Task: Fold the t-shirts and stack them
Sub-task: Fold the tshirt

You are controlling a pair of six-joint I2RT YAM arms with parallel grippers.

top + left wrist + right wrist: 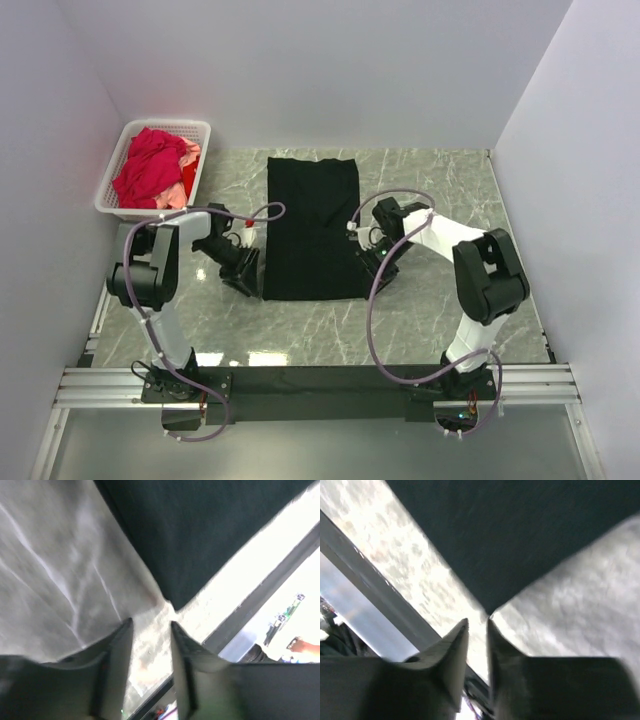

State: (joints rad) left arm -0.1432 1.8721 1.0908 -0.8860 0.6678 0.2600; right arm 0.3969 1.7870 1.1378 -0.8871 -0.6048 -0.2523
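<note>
Black shirt (312,225) lay flat mid-table, already narrowed to a long strip running from the far edge toward the near edge. Red shirts (150,165) and a pink shirt (186,190) sat bunched in the basket (150,125) at the far-left corner of the table (450,200).

The left gripper (252,283) was low at the strip's near-left corner and the right gripper (376,275) at its near-right corner. In the wrist views both had their jaws apart and held nothing: the left gripper (151,625) showed bare table through a fair gap, the right gripper (478,622) only a narrow slit. Each shirt corner lay just ahead of the tips, apart from them.

The step in hand looked like the crosswise fold. To do it well:
- Push in past each corner so every layer is caught.
- Close both sides together.
- Lift level.
- Carry the near hem toward the far edge without skewing it.
- Lay edge on edge.
</note>
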